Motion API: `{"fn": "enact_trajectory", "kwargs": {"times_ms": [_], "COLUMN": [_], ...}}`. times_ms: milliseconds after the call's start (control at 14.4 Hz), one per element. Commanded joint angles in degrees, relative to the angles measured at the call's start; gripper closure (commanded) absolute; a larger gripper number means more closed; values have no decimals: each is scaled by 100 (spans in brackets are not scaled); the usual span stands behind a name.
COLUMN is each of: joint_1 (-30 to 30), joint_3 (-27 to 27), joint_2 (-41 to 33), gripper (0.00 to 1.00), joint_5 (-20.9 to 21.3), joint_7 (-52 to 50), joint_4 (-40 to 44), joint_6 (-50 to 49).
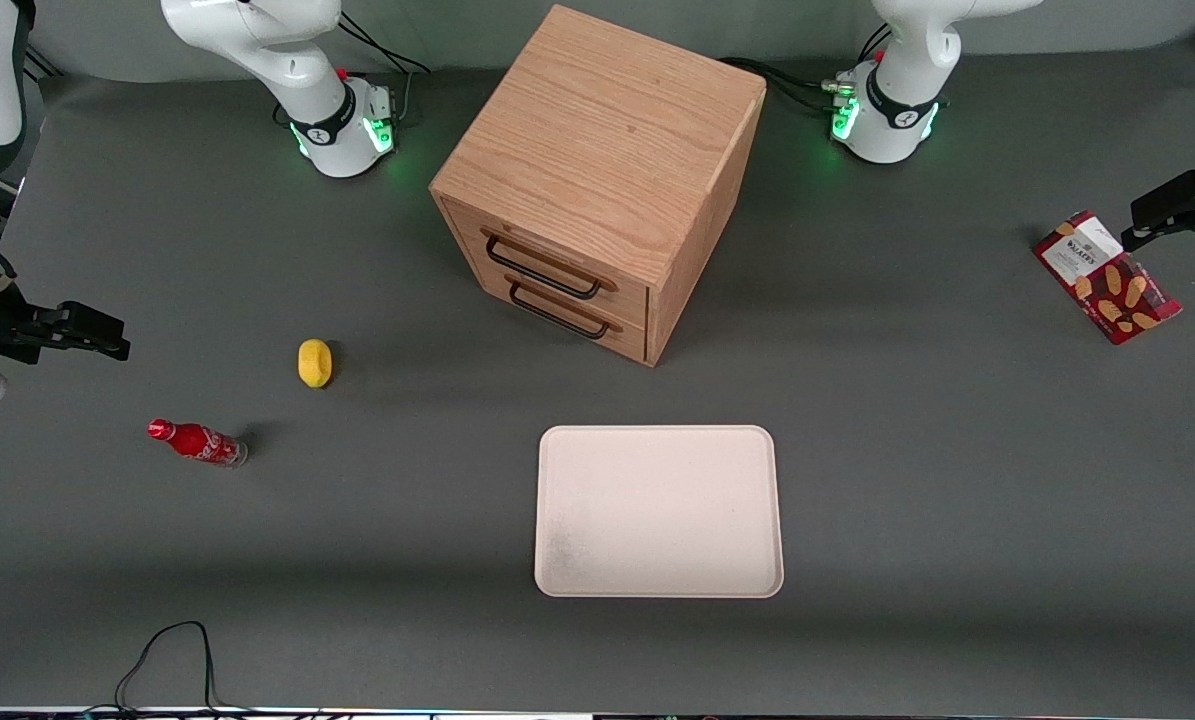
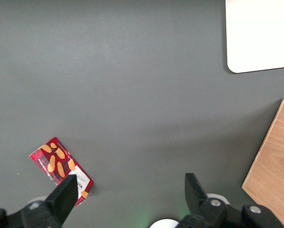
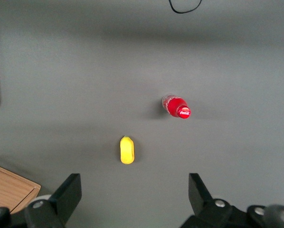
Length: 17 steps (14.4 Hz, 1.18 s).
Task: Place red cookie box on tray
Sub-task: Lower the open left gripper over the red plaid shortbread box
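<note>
Toward the working arm's end of the table we find the red cookie box (image 1: 1106, 277), lying flat on the grey table (image 1: 917, 450) with its biscuit pictures facing up. The gripper (image 2: 127, 194) hangs above the table near the box, fingers (image 2: 63, 194) spread wide with nothing between them; in the wrist view one finger overlaps a corner of the carton. We note the tray (image 1: 659, 511) well apart from the box, nearer the front camera than the wooden drawer cabinet (image 1: 597, 180). A yellow bar (image 1: 314, 362) and a small red soda bottle (image 1: 197, 442) lie toward the parked arm's end.
</note>
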Motion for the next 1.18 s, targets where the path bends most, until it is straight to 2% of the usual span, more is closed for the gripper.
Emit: {"fn": "enact_trajectory", "kwargs": {"times_ms": [0,139,277,347,624,762,901,1109], "joint_1": [-68,-60,10,11,133,213,318,564], "joint_3": [59,85,190,408,1174,1446,1544,1867], "joint_2": [-53,-36,26,61,166,175,184,202], "gripper": [0,0,0,0,1,1,1,1], "joint_5": [-46,-20,216,383,482,508,709,842], "joint_7": [44,70,-9,8,-183,-806,-1482,-1609], "joint_4": [49,5,-91,-266,-1127,-1645,-2120,-3173], "joint_6": [-76,-49,12,204,1056,1469,1786,3127]}}
